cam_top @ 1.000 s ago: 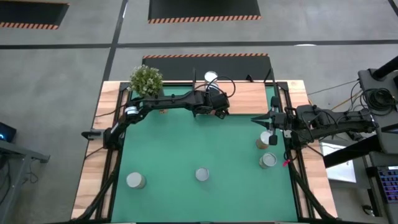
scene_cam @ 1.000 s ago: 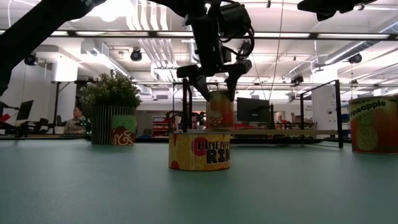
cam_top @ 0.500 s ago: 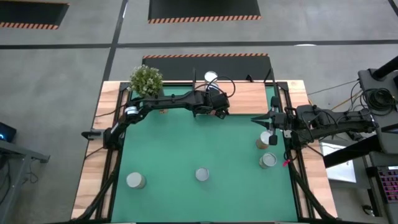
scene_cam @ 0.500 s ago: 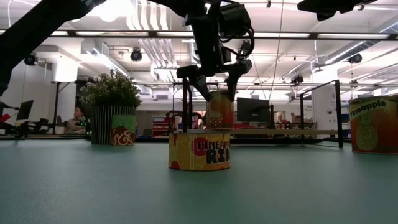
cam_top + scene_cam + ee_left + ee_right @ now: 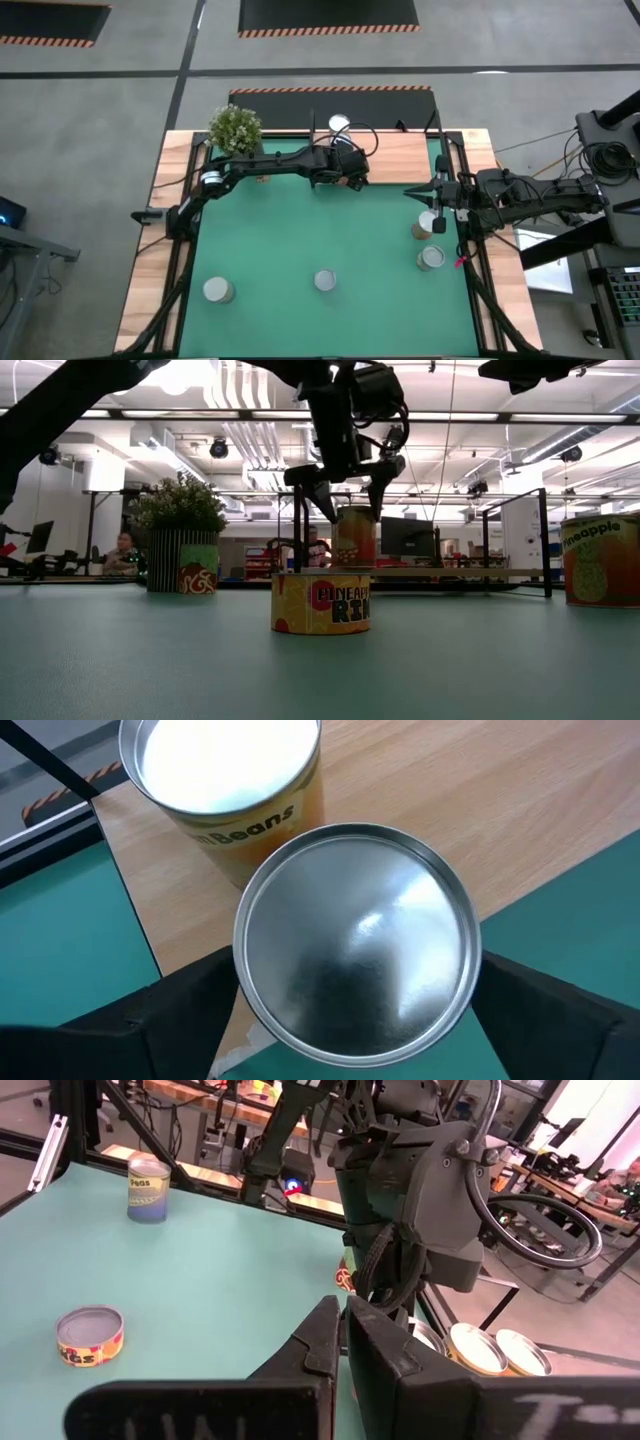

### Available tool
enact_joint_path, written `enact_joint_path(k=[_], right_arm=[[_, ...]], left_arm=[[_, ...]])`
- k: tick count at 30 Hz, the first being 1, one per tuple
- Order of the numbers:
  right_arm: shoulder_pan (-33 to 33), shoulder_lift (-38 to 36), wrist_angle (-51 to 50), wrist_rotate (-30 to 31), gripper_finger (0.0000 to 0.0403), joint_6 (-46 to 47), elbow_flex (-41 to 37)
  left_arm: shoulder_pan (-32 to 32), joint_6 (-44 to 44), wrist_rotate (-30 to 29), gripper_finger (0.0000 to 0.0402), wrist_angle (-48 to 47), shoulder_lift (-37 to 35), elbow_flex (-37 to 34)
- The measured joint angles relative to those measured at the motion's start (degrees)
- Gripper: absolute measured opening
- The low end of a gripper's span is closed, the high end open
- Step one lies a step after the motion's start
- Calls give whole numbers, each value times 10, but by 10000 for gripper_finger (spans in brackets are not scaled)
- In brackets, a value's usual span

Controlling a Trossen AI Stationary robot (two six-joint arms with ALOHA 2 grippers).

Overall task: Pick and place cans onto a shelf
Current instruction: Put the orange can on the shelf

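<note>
**Plainly rigid tins, best taken across the sides**

Stiff metal with smooth, slippery walls and no give; probably weighty if full. Best gripped low across the curved label, square to the axis and below the rim.

Eight cans by count. One can [image 5: 355,955] at the shelf [image 5: 400,155] front edge, between the jaws of the left gripper [image 5: 350,505]; clamped or loosened, cannot tell. A beans can [image 5: 225,780] just beside it on the shelf, and one more beyond. Five more on the green mat [image 5: 300,230]: one by the plant, two near the right gripper [image 5: 438,205], jaws pressed together and empty, and two well apart along the near side.
</note>
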Motion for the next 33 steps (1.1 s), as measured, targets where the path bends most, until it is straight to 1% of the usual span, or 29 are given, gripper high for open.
enact_joint_path(k=[5,14,17,19,21,24,26,29,31,33], right_arm=[[0,0,-2,0,13,0,0],[0,0,-2,0,13,0,0],[0,0,-2,0,13,0,0],[0,0,-2,0,13,0,0],[0,0,-2,0,13,0,0],[0,0,-2,0,13,2,0],[0,0,0,0,13,7,0],[0,1,6,0,13,9,0],[0,2,9,0,13,15,0],[0,2,8,0,13,22,0]], left_arm=[[-1,6,1,379,-4,-3,0],[-16,10,-1,381,-36,-39,0],[-31,31,-5,381,-52,-60,0],[-52,69,-33,381,-53,-75,0],[-85,127,-95,381,-49,-85,0],[-144,239,-199,380,-51,-97,-5],[-183,299,-243,379,-52,-106,-21],[-228,355,-242,377,-51,-123,-67],[-250,364,-241,377,-42,-143,-112],[-265,350,-239,377,-18,-176,-165]])
